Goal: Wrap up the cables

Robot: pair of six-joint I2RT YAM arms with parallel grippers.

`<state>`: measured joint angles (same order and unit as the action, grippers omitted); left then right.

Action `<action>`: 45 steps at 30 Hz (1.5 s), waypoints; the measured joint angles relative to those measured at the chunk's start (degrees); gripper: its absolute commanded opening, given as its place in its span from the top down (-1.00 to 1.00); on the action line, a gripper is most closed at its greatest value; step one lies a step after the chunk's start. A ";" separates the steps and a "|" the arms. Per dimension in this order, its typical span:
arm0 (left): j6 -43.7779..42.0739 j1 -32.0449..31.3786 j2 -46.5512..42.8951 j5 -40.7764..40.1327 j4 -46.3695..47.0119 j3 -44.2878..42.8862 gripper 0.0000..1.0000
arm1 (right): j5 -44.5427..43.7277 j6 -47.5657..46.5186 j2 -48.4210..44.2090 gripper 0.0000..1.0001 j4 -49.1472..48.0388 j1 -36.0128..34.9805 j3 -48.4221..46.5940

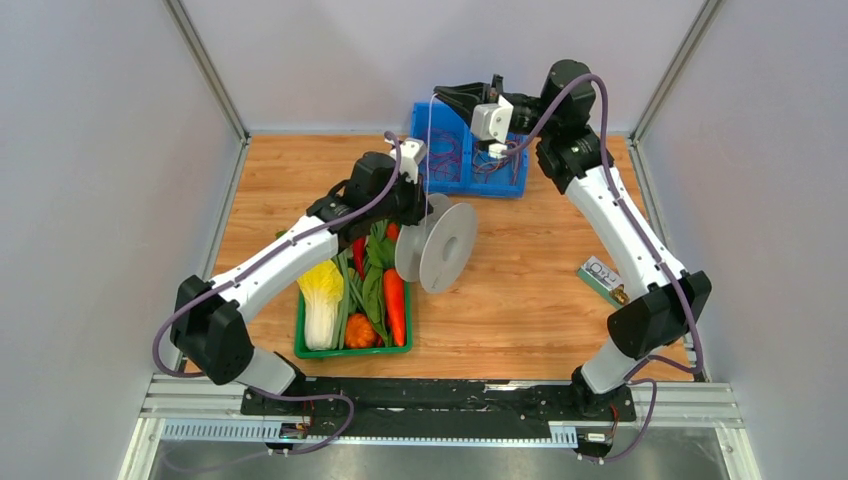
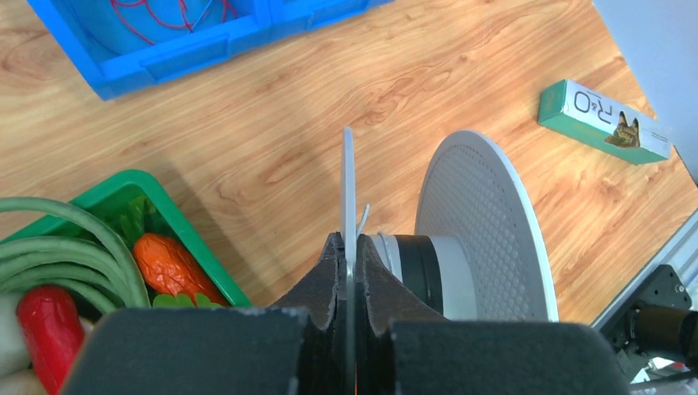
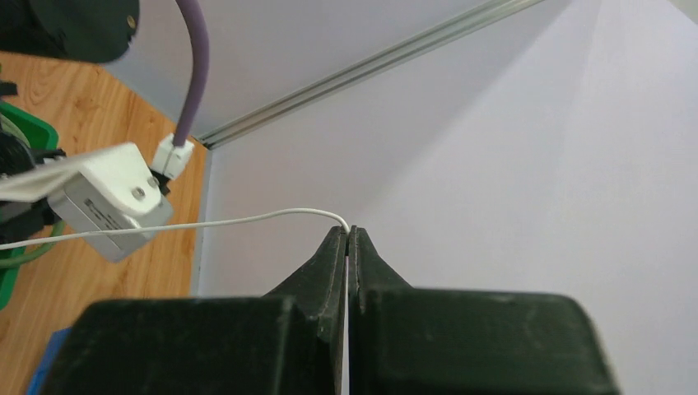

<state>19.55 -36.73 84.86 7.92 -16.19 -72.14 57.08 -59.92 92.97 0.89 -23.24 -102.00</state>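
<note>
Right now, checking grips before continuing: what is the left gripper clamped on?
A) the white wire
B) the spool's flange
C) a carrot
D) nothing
B: the left gripper is shut on the thin flange of the spool; the right gripper holds the white wire.

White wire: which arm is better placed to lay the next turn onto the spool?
Right, I'd judge. The right fingers pinch the white wire leading to the spool; the left fingers are clamped on its flange, holding it.
</note>
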 measured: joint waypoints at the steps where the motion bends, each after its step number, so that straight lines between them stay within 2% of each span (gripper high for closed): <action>1: -0.48 -0.02 -0.52 0.17 0.31 0.35 1.00 | 0.00 0.07 0.37 1.00 -0.11 0.50 -0.24; 19: -10.67 0.00 -10.47 6.62 4.46 6.93 1.00 | -0.98 -4.20 4.17 0.99 3.17 7.98 -1.36; 23: -11.17 0.24 -13.11 7.10 5.35 8.02 1.00 | -1.29 -4.42 5.29 1.00 3.41 9.62 -1.36; 29: -10.36 3.54 -15.67 13.00 7.13 8.13 1.00 | -1.77 -4.42 6.34 1.00 4.57 13.07 -0.72; 36: -5.81 9.03 -16.24 22.43 10.05 8.11 1.00 | -2.25 -4.55 6.34 1.00 4.44 15.65 3.69; 41: 2.62 14.14 -16.13 27.15 12.63 6.58 1.00 | -3.19 -4.87 6.34 1.00 4.44 17.29 7.26; 45: 13.00 19.34 -14.58 29.49 18.32 4.33 1.00 | -4.07 -5.79 6.34 1.00 4.48 18.38 8.85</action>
<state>32.56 -17.39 70.28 37.41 2.13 -67.81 53.01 -65.71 99.31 5.37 -4.86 -93.14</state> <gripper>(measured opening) 0.019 0.007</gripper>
